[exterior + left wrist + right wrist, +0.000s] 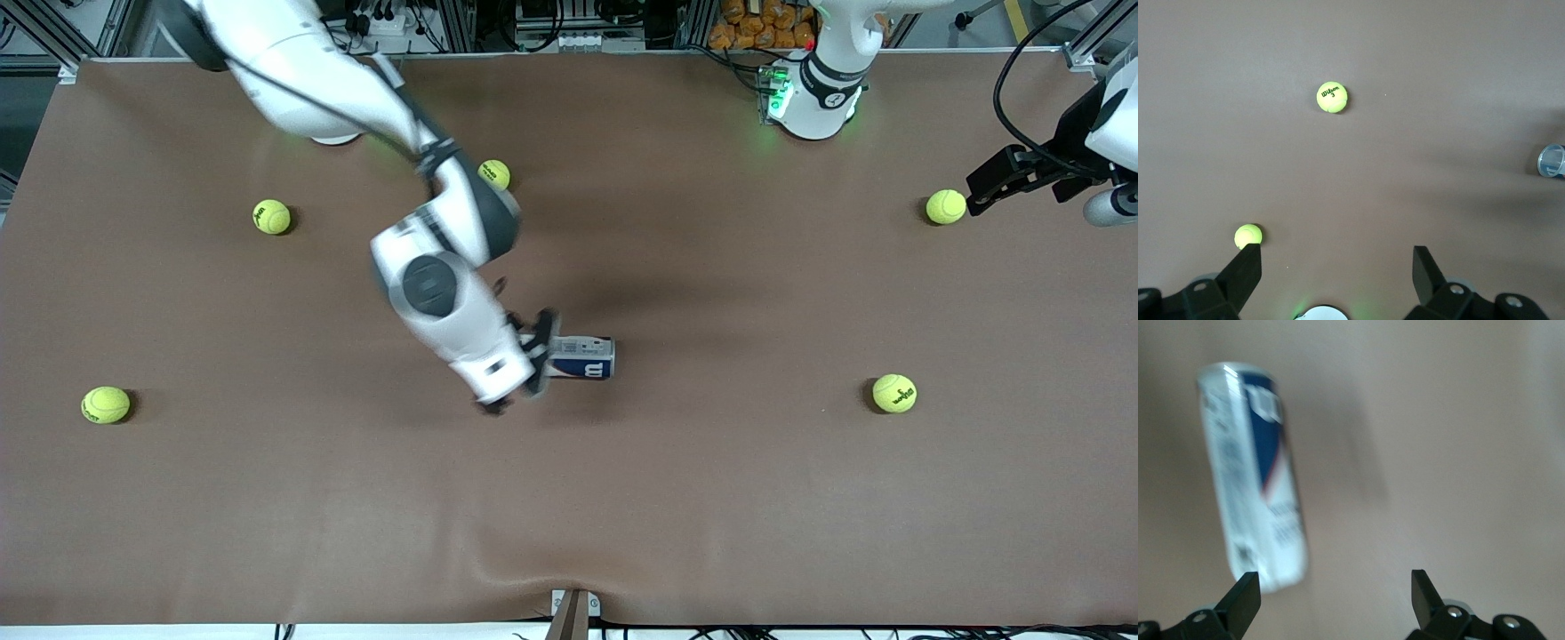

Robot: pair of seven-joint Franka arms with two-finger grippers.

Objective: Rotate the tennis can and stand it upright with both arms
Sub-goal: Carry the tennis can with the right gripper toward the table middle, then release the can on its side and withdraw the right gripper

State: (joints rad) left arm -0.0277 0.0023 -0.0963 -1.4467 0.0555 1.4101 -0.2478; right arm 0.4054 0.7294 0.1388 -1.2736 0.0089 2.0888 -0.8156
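The tennis can (582,357) lies on its side near the middle of the brown table, its white and dark-blue label showing. My right gripper (540,353) is open at the can's end that points toward the right arm's end of the table. In the right wrist view the can (1255,480) stretches away from one fingertip (1245,595), and the open right gripper (1335,587) holds nothing. My left gripper (978,191) waits open and empty over the left arm's end of the table. In the left wrist view the left gripper (1336,263) is open and the can's open end (1551,161) shows far off.
Several tennis balls lie scattered: one (945,206) right beside the left gripper, one (893,393) nearer the camera, one (494,173) under the right arm, two (271,216) (106,404) toward the right arm's end. The left arm's green-lit base (813,98) stands at the table's top edge.
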